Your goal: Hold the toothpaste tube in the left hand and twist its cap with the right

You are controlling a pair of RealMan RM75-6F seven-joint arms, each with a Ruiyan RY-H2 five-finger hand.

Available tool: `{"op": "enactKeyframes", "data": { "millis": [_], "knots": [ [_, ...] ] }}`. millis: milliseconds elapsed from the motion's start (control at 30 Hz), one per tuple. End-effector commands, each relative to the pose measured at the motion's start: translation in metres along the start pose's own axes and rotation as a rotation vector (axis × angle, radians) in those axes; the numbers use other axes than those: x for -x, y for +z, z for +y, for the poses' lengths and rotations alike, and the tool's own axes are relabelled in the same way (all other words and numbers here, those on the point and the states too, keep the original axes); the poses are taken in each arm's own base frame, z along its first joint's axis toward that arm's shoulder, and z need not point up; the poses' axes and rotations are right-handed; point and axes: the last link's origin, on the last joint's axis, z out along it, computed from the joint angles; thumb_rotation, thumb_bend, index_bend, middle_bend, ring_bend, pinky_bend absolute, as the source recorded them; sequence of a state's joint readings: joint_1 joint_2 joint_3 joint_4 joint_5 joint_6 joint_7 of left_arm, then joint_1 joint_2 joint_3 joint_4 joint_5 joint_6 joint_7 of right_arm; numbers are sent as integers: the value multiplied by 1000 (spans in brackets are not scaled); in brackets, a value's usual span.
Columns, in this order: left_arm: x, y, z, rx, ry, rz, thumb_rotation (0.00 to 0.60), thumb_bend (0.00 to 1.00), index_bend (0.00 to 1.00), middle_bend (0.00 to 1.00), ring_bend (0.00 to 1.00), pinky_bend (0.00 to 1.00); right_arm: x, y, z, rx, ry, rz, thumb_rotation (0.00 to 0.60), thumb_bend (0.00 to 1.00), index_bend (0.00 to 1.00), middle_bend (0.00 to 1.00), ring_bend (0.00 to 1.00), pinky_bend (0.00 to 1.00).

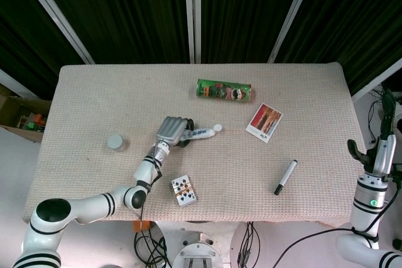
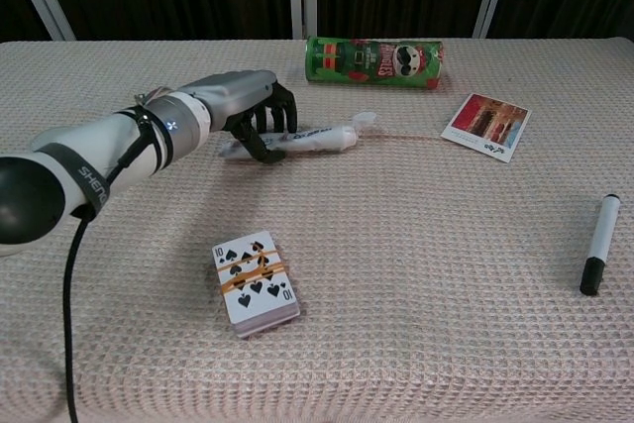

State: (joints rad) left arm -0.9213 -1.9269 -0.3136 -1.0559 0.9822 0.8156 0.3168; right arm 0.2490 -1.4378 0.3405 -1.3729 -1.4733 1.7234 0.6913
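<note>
The white toothpaste tube (image 1: 202,133) (image 2: 322,136) lies near the table's middle, its white cap (image 1: 217,128) (image 2: 365,119) pointing right and tilted slightly up. My left hand (image 1: 173,130) (image 2: 243,106) covers the tube's left half from above. Its dark fingers curl around the tube and grip it, hiding the tail end. My right hand (image 1: 384,117) is far off at the table's right edge, pointing up beside the table; it is dark and small in the head view, and one of its fingers stands apart. The chest view does not show it.
A green chips can (image 1: 223,90) (image 2: 373,61) lies behind the tube. A photo card (image 1: 264,122) (image 2: 485,126) sits to the right, and a black-and-white marker (image 1: 285,176) (image 2: 597,258) further right. A banded card deck (image 1: 183,190) (image 2: 255,278) lies in front, with a small grey tin (image 1: 114,142) at the left.
</note>
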Motion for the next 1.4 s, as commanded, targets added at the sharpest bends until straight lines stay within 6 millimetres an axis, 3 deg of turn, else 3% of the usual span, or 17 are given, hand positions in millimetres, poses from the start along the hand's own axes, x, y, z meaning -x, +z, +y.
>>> {"op": "enactKeyframes", "data": {
  "millis": [33, 400, 767, 1100, 1400],
  "knots": [
    [0, 0, 1, 9, -4, 25, 600, 373, 639, 643, 512, 583, 0, 0, 1, 2, 0, -1, 189, 146, 0, 0, 0, 0],
    [1, -3, 3, 119, -9, 100, 600, 396, 747, 764, 628, 685, 1, -2, -1, -2, 0, -2, 190, 151, 0, 0, 0, 0],
    [-12, -15, 14, 274, -231, 251, 600, 396, 768, 792, 653, 693, 13, 6, -11, -33, -21, -86, 188, 145, 0, 0, 0, 0],
    [-23, -28, 42, 383, -254, 316, 600, 393, 780, 808, 662, 697, 61, 37, -51, -7, -207, -538, 184, 1, 0, 0, 0, 0],
    [-25, -30, 56, 401, -268, 333, 600, 394, 781, 811, 664, 698, 121, 67, -82, 23, -227, -715, 146, 0, 0, 0, 0, 0]
  ]
}}
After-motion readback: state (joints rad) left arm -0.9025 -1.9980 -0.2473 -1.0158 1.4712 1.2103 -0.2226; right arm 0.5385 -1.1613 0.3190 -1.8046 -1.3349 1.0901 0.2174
